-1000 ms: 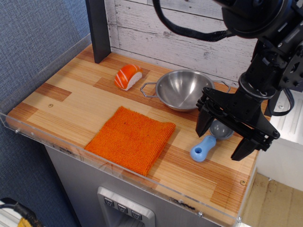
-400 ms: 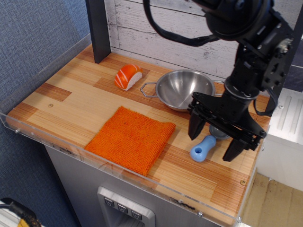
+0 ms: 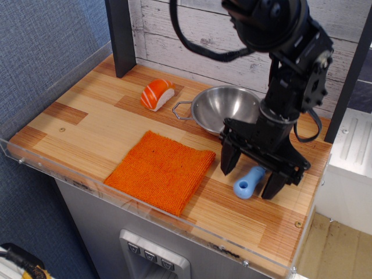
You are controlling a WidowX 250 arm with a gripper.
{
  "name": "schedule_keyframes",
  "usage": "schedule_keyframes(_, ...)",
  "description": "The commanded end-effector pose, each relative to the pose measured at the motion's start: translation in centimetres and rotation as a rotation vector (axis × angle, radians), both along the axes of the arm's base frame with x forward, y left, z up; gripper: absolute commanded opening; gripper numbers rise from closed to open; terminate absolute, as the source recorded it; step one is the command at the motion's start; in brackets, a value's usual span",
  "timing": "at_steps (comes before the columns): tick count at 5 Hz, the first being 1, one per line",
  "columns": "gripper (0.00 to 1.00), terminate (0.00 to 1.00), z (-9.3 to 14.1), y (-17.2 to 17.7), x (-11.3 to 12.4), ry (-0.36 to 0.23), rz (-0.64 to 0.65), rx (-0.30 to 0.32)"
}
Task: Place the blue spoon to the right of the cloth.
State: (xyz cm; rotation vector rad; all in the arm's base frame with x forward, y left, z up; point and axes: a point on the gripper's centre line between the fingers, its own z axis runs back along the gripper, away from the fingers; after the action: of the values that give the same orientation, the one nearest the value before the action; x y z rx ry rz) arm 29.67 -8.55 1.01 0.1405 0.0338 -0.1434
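observation.image view, gripper (image 3: 251, 175) spread wide, straddling blue spoon (image 3: 248, 182), w/o visible contact

The round grey bowl of the short toy spoon with the chunky light-blue handle (image 3: 249, 181) is hidden behind the black robot hand (image 3: 251, 175); only the handle end with its hole shows between the two spread fingers. Whether those fingers touch the handle cannot be told. The right side of the two-handled steel bowl (image 3: 221, 108), with its far handle, is covered by the arm. The arm's upper part runs off the top edge, and the wooden table (image 3: 75, 122) disappears behind it at the right.
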Motion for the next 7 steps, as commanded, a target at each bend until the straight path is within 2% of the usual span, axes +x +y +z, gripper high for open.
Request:
schedule_keyframes(1,1.0,0.0,-1.4,-0.8,0.1,0.004,-0.016,-0.004)
schedule_keyframes(2,0.0,0.0,-1.0,-1.0,-0.1,-0.021,-0.012,-0.005)
schedule_keyframes(4,0.0,0.0,1.5,-1.5,-0.2,-0.064,0.011,0.028)
schedule_keyframes(6,0.0,0.0,9.3,-1.1,0.9,-0.097,0.095,-0.015)
schedule_keyframes(7,0.0,0.0,11.9,0.5,0.7,-0.096,0.135,-0.047)
